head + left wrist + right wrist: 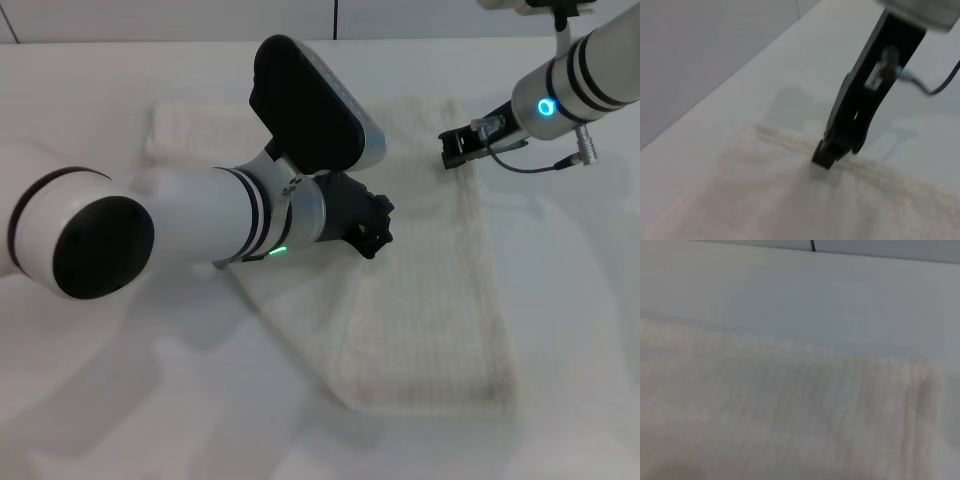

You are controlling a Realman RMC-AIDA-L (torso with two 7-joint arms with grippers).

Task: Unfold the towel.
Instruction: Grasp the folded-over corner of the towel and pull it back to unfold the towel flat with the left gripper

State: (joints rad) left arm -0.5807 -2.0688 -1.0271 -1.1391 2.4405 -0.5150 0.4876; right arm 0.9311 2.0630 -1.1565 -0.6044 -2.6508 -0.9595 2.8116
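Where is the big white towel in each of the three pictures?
Head view: the towel lies spread across the middle of the table, partly under the left arm.
Left wrist view: it fills the lower part, its far hem under the right gripper.
Right wrist view: it fills the lower half.
Shared landmark: the towel's far hem against the bare white table.

Bright, even overhead light; soft shadows on the white matte surface [560, 300]. Both wrist views are blurred, washing out the cream-white ribbed terry towel [790, 420].
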